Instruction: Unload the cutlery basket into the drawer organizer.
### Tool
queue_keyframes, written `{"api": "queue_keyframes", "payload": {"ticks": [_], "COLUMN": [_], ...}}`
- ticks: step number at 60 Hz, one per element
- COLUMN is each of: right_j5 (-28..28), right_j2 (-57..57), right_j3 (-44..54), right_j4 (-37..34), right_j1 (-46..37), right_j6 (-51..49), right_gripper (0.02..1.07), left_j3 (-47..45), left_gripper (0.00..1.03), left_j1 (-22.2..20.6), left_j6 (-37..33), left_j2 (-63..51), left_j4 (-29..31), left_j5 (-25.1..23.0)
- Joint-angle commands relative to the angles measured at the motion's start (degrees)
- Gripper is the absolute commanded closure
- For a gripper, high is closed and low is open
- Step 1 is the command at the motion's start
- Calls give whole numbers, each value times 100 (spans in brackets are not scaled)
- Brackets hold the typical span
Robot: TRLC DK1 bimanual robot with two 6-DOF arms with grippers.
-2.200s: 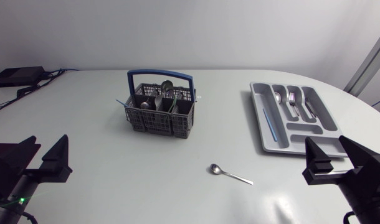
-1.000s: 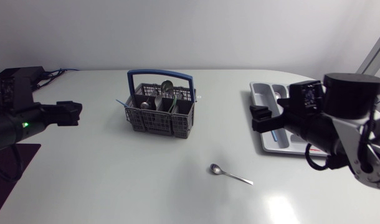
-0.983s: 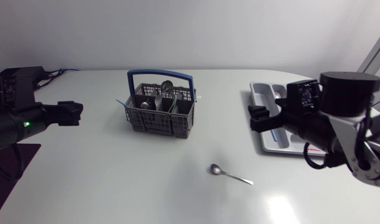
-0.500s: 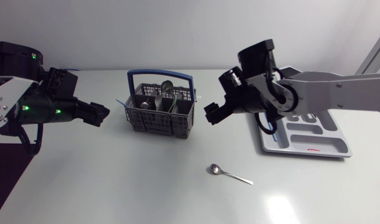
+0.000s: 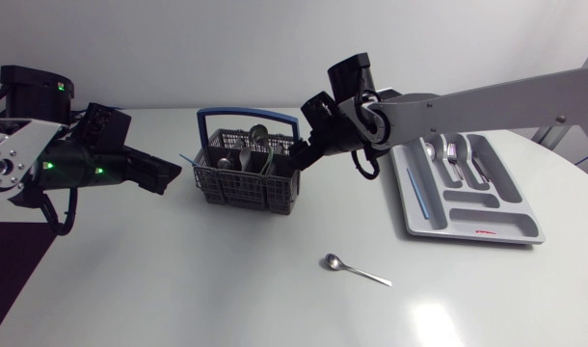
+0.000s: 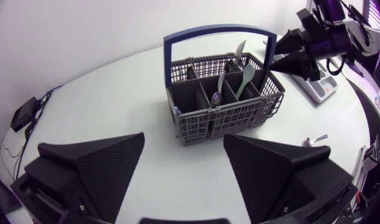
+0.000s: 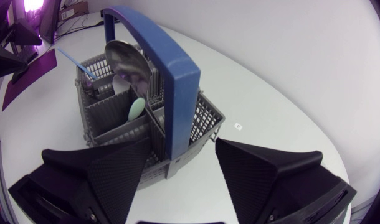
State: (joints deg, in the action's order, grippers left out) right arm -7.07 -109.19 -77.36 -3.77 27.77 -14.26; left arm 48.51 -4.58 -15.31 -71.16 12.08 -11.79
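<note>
Two robot arms flank a grey cutlery basket (image 5: 246,181) with a blue handle (image 5: 248,116), which stands upright towards the far middle of a white table (image 5: 178,280). The left gripper (image 5: 169,176) hangs off the basket's left end, near it but apart from it. In the left wrist view its two black fingers are spread wide with nothing between them, and the basket sits ahead of the gap. The right gripper (image 5: 300,157) is just beside the basket's right end. In the right wrist view its fingers are likewise spread wide and hold nothing, with the blue handle and a corner of the basket just ahead of them; whether a fingertip touches the rim cannot be told.

Inside the basket, a large metal spoon (image 7: 124,59) stands bowl-up beside the handle, a pale green spoon (image 7: 137,107) leans in a neighbouring compartment, and a thin blue stick (image 7: 75,62) pokes out at the end away from the right gripper.

Well to the right lies the grey drawer organizer (image 5: 511,224), flat on the table. Metal cutlery (image 5: 446,152) rests in its far compartments, and a second blue stick (image 5: 415,193) lies in the long narrow slot on its left side.

One metal teaspoon (image 5: 357,271) lies loose on the table, nearer the front than both basket and organizer.
</note>
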Motion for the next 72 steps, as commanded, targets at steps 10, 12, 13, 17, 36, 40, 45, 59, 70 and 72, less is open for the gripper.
{"api": "queue_keyframes", "payload": {"ticks": [10, 12, 13, 17, 36, 40, 45, 59, 70, 72], "right_j5": [-5, -66, -102, -216, -919, -989, -1147, -1385, -1481, -1490], "right_j2": [-393, -384, -358, -217, 539, 688, 978, 1892, 2657, 2674], "right_j3": [-227, -209, -183, -51, 802, 995, 1303, 1777, 2102, 2146], "right_j4": [96, 25, -18, -71, -669, -766, -783, -1064, -1785, -1987], "right_j1": [141, 132, 123, 71, -351, -430, -659, -1019, -1151, -1142], "right_j6": [-235, -244, -253, -305, -1008, -1167, -1378, -1676, -2151, -2274], "right_gripper": [79, 80, 80, 82, 85, 85, 84, 13, 8, 8], "left_j3": [-193, -211, -228, -263, -395, -430, -509, -562, -659, -676], "left_gripper": [14, 14, 14, 14, 14, 14, 14, 14, 14, 14], "left_j1": [-25, -25, -25, -25, 27, 36, 45, 1, -17, -25], "left_j6": [-165, -165, -165, -165, -244, -271, -297, -306, -403, -411], "left_j2": [-12, -12, -12, -12, 128, 190, 278, 436, 524, 533], "left_j4": [-127, -144, -162, -188, -188, -179, -179, -144, -135, -127], "left_j5": [-60, -60, -60, -60, -113, -113, -122, -122, -139, -157]}}
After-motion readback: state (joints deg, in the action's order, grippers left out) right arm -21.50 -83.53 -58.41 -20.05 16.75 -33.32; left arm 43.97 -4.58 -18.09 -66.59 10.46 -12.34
